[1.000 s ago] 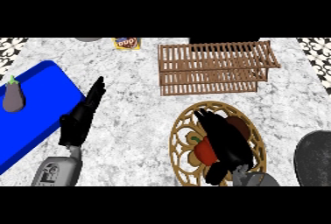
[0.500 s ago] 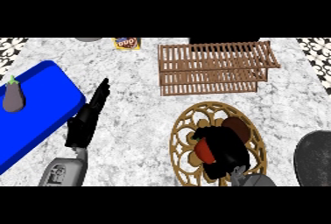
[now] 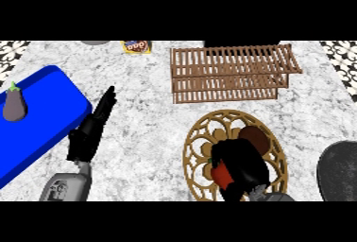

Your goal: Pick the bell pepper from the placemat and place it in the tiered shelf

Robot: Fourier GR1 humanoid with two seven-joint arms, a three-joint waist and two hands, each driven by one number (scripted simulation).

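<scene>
In the head view, the right hand (image 3: 241, 165) sits low over the placemat (image 3: 197, 142), its black fingers (image 3: 252, 138) curled down and closed round the bell pepper (image 3: 222, 176). Only a red sliver of the pepper shows, on the thumb side of that hand, still over the woven placemat; the rest is hidden under the palm. A brownish round shape at the fingertips is a separate item lying on the placemat, part of neither the hand nor the pepper.

Well beyond those fingertips, toward the far edge of the counter (image 3: 140, 132), stands the tiered shelf (image 3: 233, 73), its wooden slats bare, with open marble between it and the placemat. To the outer side of the right hand a dark round object (image 3: 339, 170) is cut off by the frame edge.

The left hand (image 3: 94, 125) rests apart, fingers straight and pressed together, pointing away from the robot, holding nothing. Just beside it, on its outer side, lies a blue board (image 3: 49, 127) carrying an eggplant (image 3: 14, 105). Far past its fingertips a small packet (image 3: 137, 47) lies at the counter's far edge, its label too small to read.
</scene>
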